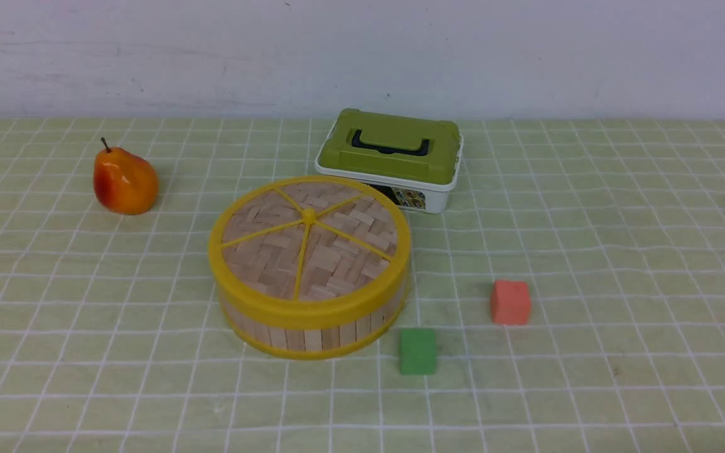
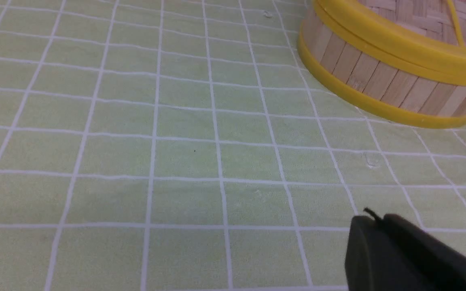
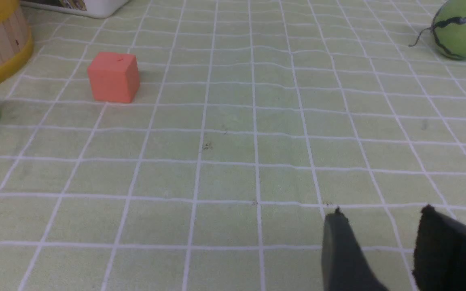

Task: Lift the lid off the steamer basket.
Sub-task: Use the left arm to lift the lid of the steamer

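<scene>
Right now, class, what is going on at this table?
Nothing is being handled. The woven lid sits on the steamer basket, waiting to come off. The left claw is shut and the right claw open, both empty. A pear, a green-lidded box and two blocks stand around.

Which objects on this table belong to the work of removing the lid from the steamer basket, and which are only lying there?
For the job:
- woven lid with yellow rim
- steamer basket

Only lying there:
- pear
- white box with olive-green lid
- green cube
- coral-red cube
- watermelon
</scene>
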Robot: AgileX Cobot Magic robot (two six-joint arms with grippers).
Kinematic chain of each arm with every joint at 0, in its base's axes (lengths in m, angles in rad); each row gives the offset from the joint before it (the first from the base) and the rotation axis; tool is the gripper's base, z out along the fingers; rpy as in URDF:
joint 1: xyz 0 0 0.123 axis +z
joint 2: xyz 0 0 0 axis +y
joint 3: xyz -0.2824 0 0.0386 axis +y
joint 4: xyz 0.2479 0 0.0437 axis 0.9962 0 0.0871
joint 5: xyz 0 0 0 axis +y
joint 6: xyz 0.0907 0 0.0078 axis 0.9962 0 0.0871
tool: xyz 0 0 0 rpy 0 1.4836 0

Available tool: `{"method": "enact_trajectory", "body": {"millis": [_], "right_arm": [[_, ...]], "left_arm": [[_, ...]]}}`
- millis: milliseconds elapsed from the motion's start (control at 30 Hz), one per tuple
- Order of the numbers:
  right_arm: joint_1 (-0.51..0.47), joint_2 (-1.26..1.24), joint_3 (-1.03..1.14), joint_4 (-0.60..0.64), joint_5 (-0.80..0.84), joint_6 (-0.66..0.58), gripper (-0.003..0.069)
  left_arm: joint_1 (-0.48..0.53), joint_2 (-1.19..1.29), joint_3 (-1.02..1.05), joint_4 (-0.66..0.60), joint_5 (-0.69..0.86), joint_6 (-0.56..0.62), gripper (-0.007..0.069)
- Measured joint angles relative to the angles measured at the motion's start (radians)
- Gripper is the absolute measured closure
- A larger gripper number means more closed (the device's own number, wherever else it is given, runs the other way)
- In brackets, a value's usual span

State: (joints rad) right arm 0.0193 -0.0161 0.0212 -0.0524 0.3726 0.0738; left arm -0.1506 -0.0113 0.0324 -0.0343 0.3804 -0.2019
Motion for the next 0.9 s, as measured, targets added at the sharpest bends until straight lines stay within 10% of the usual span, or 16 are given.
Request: {"method": "enact_trajectory", "body": {"millis": [900], "right_arm": [[0.000, 0.000, 0.000, 0.000, 0.000, 0.000, 0.0418]], "left_arm": [[0.000, 0.000, 0.000, 0.003, 0.000, 0.000, 0.0595]]}}
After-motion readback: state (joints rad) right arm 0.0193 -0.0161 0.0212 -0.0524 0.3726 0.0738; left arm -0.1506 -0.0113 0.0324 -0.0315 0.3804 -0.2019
